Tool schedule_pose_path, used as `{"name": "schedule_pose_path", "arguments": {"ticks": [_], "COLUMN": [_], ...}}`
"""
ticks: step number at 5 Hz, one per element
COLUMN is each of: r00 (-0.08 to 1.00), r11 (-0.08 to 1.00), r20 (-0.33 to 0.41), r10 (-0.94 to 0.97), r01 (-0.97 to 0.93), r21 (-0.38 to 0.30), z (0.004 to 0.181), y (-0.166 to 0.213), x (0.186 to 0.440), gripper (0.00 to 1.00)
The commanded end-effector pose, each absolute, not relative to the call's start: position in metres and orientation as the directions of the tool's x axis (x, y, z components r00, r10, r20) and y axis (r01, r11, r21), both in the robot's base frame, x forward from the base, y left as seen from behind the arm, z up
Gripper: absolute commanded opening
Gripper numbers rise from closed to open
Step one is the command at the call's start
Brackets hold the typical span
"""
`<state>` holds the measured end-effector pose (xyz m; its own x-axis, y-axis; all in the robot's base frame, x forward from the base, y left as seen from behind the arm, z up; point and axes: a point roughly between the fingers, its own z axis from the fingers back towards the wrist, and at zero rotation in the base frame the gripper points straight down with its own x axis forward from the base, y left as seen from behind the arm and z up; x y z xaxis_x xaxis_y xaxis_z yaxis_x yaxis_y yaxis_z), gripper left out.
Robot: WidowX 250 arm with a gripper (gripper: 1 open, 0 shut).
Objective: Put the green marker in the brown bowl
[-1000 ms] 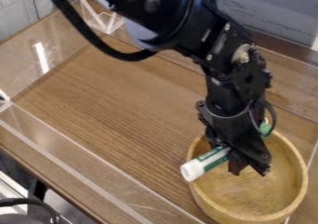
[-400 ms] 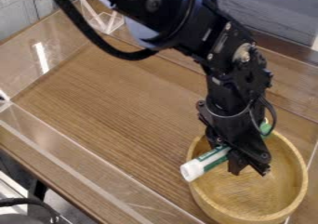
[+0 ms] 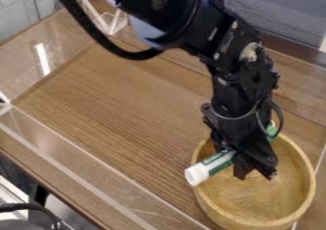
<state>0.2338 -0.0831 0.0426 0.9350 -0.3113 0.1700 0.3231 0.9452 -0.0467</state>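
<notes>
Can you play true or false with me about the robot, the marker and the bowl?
1. The gripper is closed on the marker. True.
2. The marker is lying flat on the table, far from the bowl. False: it is held up over the near rim of the bowl.
3. The bowl is blue plastic. False: it is light tan wood.
4. The marker's white end sticks out past the bowl's rim. True.
5. The bowl is full of other pens. False: no other pens show in it.
</notes>
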Motion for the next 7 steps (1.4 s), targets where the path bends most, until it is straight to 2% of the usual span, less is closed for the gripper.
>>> {"name": "schedule_pose_path", "arguments": {"ticks": [1,5,7], "r00": [0.941,0.947,0.949], "r11": [0.953,0.964,0.966], "r20": [0.173,0.191,0.192], "r10": [-0.29,-0.258,-0.25], "r01": [0.3,0.265,0.259], "r21": [-0.035,-0.011,-0.022], "z": [0.043,0.045,0.041], "y": [-0.074,-0.063,-0.062], "x": [0.239,0.255,0.256], "gripper": [0.0,0.0,0.0]}}
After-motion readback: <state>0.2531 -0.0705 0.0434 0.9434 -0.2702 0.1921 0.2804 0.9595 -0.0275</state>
